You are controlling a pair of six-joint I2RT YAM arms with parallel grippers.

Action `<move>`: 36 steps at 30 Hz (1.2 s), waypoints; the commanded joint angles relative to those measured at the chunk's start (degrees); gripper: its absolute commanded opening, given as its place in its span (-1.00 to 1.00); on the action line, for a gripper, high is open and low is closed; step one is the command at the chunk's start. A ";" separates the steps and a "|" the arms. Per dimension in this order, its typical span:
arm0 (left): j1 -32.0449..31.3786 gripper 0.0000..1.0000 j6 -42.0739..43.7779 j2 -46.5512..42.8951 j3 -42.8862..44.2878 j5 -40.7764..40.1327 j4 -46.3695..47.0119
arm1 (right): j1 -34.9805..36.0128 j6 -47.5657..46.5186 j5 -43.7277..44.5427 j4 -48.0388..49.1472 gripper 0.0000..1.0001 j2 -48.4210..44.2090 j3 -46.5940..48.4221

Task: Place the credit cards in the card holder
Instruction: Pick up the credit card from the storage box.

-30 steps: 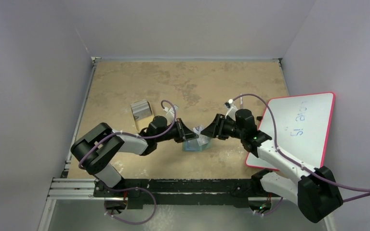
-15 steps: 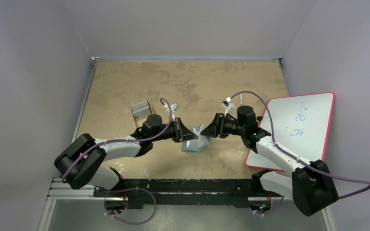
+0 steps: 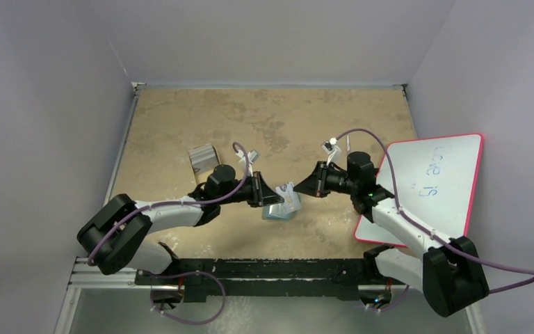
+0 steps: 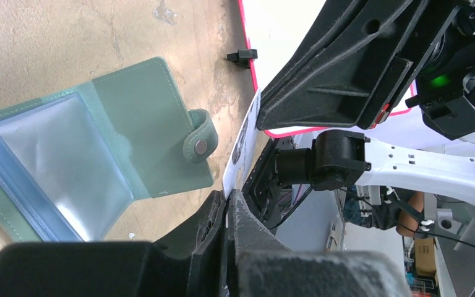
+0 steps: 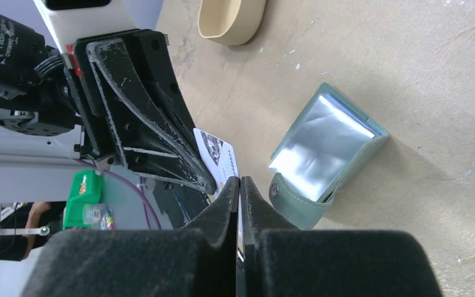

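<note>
Mid-handover above the surface point(image 5: 408, 74): the left claw point(image 4: 226, 207) and the right claw point(image 5: 240, 185) are each pressed together on opposite edges of one card point(image 5: 215, 154), which hangs in the air between them. The wallet point(image 5: 321, 148) lies open just below the claws. Its clear pockets look empty, so no insertion appears done yet. Bare surface stretches beyond the claws, and the whiteboard point(image 3: 431, 181) edge lies behind the right claw.

Card holder point(image 4: 142, 117) grey-green, pockets bluish — credit card point(image 5: 215, 151) white; whiteboard point(image 3: 445, 198) pink-edged.
</note>
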 commanded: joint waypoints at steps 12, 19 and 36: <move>-0.27 -1.00 -0.47 -5.83 2.62 0.54 3.12 | 0.19 2.80 -16.82 12.74 -0.55 -2.93 -2.60; -0.28 -1.00 -1.97 -6.06 2.44 0.96 4.77 | 0.18 3.31 -15.86 14.52 -0.58 -1.42 -2.45; -0.33 -1.00 0.60 -8.90 2.48 -1.32 -1.01 | 0.15 8.58 -17.22 18.16 -0.91 -1.75 -4.56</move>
